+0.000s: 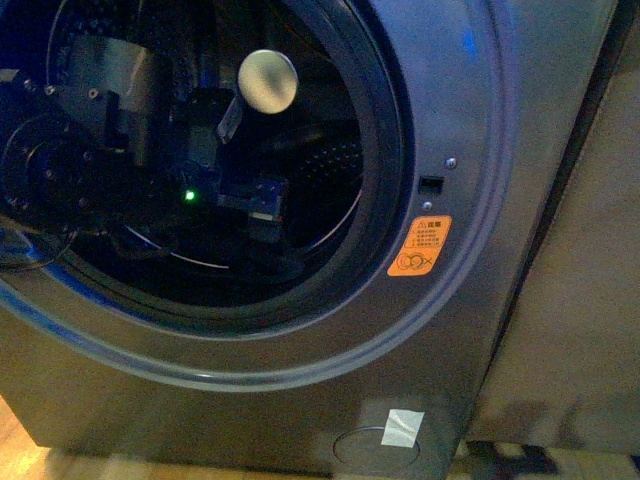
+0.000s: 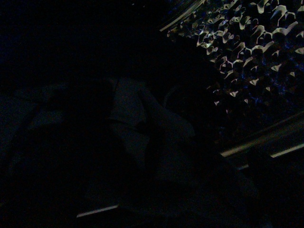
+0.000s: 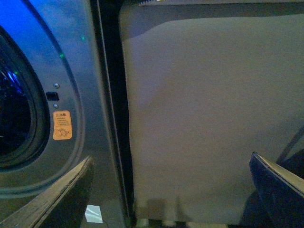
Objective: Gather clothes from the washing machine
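Blind reach — snag risk
My left gripper's [image 1: 255,200] grip I cannot tell — wrist view dark; it could catch the washing machine's [image 1: 480,100] gasket [image 1: 385,150]. Right gripper [image 3: 171,156] spread wide, outside.

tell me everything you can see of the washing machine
The washing machine is a grey metallic front-loader. A black gasket rings its round porthole; inside is a perforated steel drum with a pale round knob at the back. An orange sticker and a small dark slot sit right of the opening. The left arm reaches inside.
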Robot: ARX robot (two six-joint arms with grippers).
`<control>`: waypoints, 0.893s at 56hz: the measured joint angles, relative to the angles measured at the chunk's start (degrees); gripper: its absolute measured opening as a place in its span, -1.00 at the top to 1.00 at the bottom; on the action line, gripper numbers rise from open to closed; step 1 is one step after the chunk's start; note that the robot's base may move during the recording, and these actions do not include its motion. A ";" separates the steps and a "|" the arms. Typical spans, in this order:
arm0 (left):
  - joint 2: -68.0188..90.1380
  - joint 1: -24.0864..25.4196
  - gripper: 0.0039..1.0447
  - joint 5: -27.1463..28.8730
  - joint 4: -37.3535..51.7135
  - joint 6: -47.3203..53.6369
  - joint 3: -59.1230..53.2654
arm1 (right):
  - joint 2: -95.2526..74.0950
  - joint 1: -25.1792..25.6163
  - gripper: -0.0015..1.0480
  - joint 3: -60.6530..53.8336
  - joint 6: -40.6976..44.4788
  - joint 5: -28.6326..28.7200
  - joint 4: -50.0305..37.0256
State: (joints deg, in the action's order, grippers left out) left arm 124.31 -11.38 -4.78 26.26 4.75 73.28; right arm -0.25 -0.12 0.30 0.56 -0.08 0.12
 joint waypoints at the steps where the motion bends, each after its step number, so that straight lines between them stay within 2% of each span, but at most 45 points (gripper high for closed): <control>1: 0.28 0.00 -0.88 0.07 -0.31 0.04 0.50 | 0.00 0.00 -0.86 0.00 0.00 0.00 0.00; 17: 7.96 -0.28 -0.88 2.32 -6.69 1.20 12.48 | 0.00 0.00 -0.86 0.00 0.00 0.00 0.00; 50: 23.80 0.11 -0.88 10.43 -28.17 5.66 38.69 | 0.00 0.00 -0.86 0.00 0.00 0.00 0.00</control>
State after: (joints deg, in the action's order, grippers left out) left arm 148.11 -11.27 5.65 -1.91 10.41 111.96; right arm -0.25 -0.12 0.30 0.56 -0.08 0.12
